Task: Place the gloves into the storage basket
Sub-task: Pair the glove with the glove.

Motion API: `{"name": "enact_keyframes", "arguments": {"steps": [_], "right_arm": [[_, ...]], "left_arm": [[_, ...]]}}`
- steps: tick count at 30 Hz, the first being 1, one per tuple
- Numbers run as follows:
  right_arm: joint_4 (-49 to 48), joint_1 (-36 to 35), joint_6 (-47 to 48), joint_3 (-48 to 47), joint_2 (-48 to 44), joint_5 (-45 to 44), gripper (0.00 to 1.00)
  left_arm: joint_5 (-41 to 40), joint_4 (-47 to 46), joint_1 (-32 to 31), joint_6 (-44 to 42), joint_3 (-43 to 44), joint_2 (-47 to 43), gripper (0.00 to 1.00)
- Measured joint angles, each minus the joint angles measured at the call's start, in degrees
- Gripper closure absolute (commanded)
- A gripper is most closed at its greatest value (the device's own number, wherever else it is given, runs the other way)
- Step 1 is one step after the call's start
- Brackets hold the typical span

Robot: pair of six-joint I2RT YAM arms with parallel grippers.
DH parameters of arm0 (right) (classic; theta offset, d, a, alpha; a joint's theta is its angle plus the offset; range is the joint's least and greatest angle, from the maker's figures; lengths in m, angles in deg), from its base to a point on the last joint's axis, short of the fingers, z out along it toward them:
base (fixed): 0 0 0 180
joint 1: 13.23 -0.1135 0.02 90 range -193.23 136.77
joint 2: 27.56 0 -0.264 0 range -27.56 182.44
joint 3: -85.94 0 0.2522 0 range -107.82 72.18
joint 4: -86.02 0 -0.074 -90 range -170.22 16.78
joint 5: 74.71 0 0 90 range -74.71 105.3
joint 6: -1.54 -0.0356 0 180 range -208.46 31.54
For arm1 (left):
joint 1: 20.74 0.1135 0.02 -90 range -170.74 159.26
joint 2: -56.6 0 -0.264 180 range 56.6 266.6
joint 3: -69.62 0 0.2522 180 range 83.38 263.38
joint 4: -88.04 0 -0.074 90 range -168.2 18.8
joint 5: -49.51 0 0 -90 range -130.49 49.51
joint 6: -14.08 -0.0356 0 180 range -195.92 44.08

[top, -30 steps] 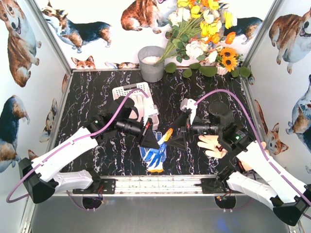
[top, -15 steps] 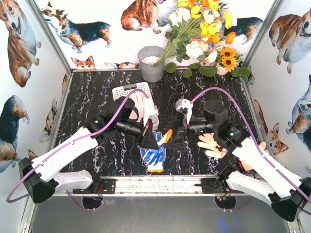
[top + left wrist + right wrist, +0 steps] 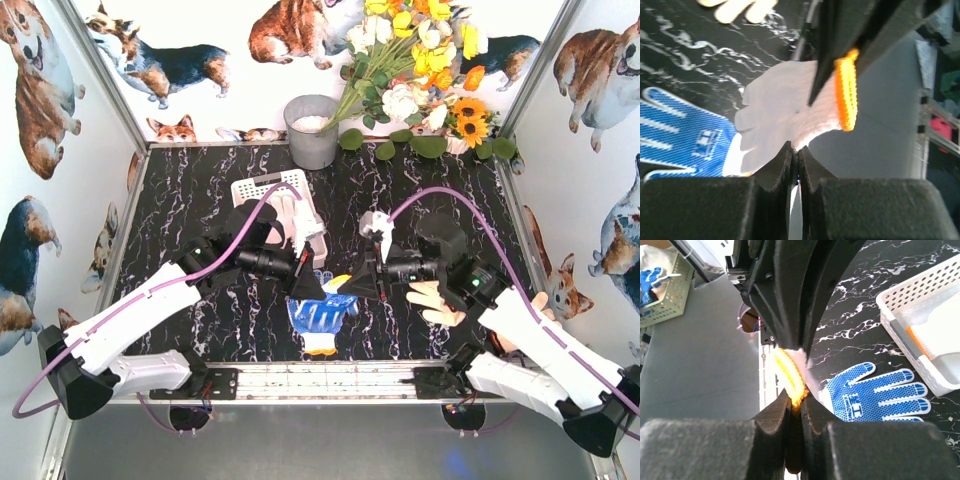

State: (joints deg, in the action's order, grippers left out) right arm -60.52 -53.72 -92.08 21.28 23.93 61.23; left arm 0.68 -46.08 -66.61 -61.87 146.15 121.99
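aloft: white knit glove [image 3: 782,117], orange cuff [image 3: 846,90], seemingly limp.

It was a staged robot-lab booth: corgi-print walls [image 3: 40,90] enclosed a black marbled table [image 3: 200,200], with metal posts [image 3: 103,75], flowers [image 3: 420,50] and a bucket [image 3: 312,135] at the back.

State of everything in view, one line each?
left hand: shut on white knit glove with orange cuff
right hand: shut on that glove's cuff
white perforated plastic basket: upright, partly filled
white knit glove with orange cuff: held between both hands
blue-dotted glove: flat on table, outside basket
beige rubbery glove: on table, outside basket
grey metal bucket: upright
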Motion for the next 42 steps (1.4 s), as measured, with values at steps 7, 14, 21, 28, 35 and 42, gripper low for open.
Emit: {"name": "enact_keyframes", "arguments": {"steps": [7,14,21,28,35,42], "right_arm": [[-0.6,-0.1,-0.6,2.9,-2.6,-6.9,1.00],[-1.4,-0.1,1.4,3.0,0.1,-16.8,1.00],[-5.3,0.0,6.1,3.0,2.7,-25.3,1.00],[-8.3,-2.8,5.4,9.3,3.1,-27.4,1.00],[-9.8,-12.2,-1.5,21.8,0.3,-30.7,1.00],[-9.9,-17.5,-10.1,24.5,-3.3,-32.9,0.71]], "left_arm": [[-12.5,-0.2,-0.2,-1.3,0.0,0.7,1.00],[-23.1,-3.8,-0.5,-3.4,1.7,6.7,1.00],[-31.5,-7.3,-0.4,-6.1,4.6,11.3,1.00],[-29.6,-13.2,-0.5,-5.0,-3.7,11.5,1.00],[-24.4,-17.9,-5.1,0.4,-16.6,12.0,1.00],[-22.6,-22.4,-8.3,4.7,-21.5,12.1,0.71]]}}
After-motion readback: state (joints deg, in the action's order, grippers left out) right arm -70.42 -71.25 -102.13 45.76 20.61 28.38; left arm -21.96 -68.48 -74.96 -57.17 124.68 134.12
